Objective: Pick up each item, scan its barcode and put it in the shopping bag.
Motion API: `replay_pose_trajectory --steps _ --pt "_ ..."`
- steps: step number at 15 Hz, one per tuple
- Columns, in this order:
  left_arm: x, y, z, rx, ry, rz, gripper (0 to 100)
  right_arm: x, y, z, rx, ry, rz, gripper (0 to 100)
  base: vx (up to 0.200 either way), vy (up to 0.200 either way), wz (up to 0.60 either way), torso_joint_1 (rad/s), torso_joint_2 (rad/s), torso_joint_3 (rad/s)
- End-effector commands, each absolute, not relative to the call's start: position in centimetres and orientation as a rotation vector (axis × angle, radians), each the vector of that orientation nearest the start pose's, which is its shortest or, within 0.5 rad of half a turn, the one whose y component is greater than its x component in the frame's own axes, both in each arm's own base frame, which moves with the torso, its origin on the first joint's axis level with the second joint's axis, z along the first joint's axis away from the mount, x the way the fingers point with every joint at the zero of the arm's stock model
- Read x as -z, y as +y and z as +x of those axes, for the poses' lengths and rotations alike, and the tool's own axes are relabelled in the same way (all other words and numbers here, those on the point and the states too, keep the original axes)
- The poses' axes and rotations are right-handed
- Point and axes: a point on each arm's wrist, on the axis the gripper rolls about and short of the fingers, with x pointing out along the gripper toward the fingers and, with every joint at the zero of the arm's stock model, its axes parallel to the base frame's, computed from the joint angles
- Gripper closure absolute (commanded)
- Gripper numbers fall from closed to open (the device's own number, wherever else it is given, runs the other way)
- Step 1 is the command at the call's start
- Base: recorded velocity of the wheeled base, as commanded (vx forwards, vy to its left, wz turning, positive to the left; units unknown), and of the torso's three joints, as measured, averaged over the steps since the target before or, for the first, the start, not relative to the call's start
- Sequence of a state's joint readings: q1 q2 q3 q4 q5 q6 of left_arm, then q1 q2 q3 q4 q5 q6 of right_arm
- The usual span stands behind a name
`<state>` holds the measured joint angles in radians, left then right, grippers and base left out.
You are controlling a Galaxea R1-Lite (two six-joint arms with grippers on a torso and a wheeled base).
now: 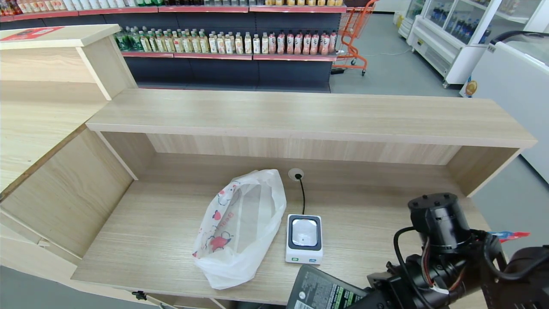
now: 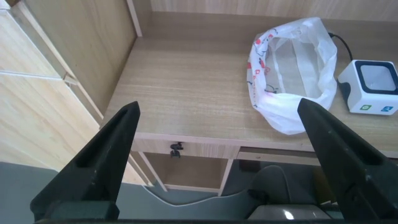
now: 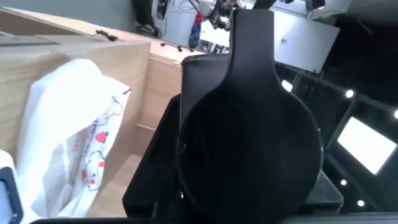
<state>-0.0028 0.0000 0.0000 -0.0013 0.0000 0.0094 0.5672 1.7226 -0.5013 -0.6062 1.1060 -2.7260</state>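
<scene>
Dark packet (image 1: 324,292) with a printed label, up off the wood and sticking out from the right gripper (image 1: 372,290), which is clamped on its near end. That puts it low at the front edge of the counter (image 1: 150,240), just in front of the white scanner (image 1: 304,238), label side facing up. The scanner sits square on the counter, glass window up, its black cable (image 1: 303,193) running back to a round hole in the rear. Touching the scanner's left side is the shopping bag (image 1: 240,223), thin white plastic with red and blue prints, standing open with its mouth facing up. So packet, scanner, bag: all close together, the packet nearest the robot.

Over on the left, the left gripper (image 2: 219,109) hangs out past the counter's front edge, well apart from the bag, its two black fingers (image 2: 106,162) spread wide with nothing between them. From the right wrist, a big dark shape sits right up against the lens, with the bag beyond it.
</scene>
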Motion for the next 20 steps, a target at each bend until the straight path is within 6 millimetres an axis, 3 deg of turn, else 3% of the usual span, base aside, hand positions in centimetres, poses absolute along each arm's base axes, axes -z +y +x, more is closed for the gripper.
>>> replay_pose_trajectory --steps 1,7,20 --pt "-7.6 0.0 -2.3 0.002 0.000 0.009 0 -11.0 16.4 21.6 1.504 2.338 2.212 100 0.000 0.000 0.00 0.000 0.00 0.000" --pt "-7.6 0.0 -2.3 0.003 0.000 0.009 0 -10.5 18.0 22.5 1.493 2.372 2.163 100 0.000 0.000 0.00 0.000 0.00 0.000" --pt "-7.6 0.0 -2.3 0.003 0.000 0.009 0 -10.6 18.6 22.9 1.492 2.384 2.151 100 0.000 0.000 0.00 0.000 0.00 0.000"
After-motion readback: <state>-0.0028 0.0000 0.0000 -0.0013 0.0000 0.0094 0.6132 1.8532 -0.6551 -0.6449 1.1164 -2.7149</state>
